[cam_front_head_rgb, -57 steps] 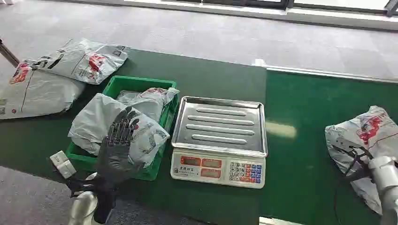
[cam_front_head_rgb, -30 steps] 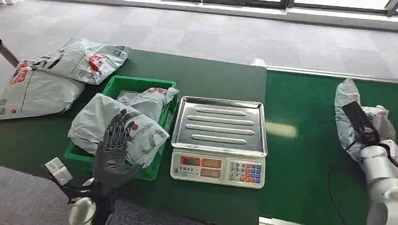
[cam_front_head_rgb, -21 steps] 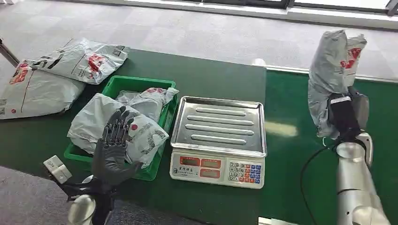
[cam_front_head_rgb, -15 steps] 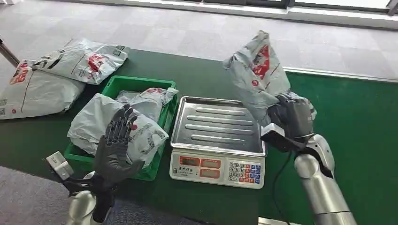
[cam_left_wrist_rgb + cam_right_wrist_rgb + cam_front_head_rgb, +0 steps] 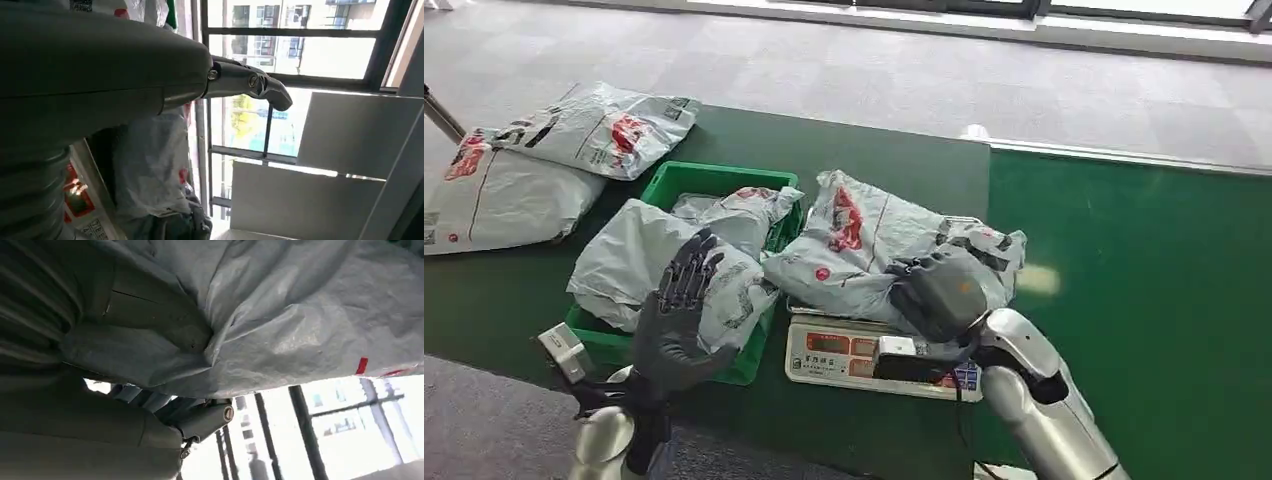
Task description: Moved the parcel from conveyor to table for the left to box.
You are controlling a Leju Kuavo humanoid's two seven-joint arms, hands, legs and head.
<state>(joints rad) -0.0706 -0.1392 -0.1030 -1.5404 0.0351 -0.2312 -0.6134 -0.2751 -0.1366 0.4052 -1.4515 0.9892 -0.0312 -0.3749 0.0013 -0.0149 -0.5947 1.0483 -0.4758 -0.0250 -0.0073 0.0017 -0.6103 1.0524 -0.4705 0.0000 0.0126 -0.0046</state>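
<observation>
Nearest, the left hand (image 5: 674,320) is raised with its fingers spread and holds nothing, in front of a green crate (image 5: 724,182) of grey mailer bags. Beside it, the right hand (image 5: 939,290) grips a grey parcel (image 5: 864,240) lying across the tray of a digital scale (image 5: 854,355) on the dark green bench (image 5: 874,160). Farther left, two more mailer bags (image 5: 544,150) lie on the bench. A brighter green conveyor (image 5: 1144,260) runs on the right.

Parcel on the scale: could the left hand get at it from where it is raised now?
Probably yes. The left hand is raised, fingers spread and holding nothing, in front of the green bin. The parcel lies on the scale beside that bin, but the right hand grips its near end.
</observation>
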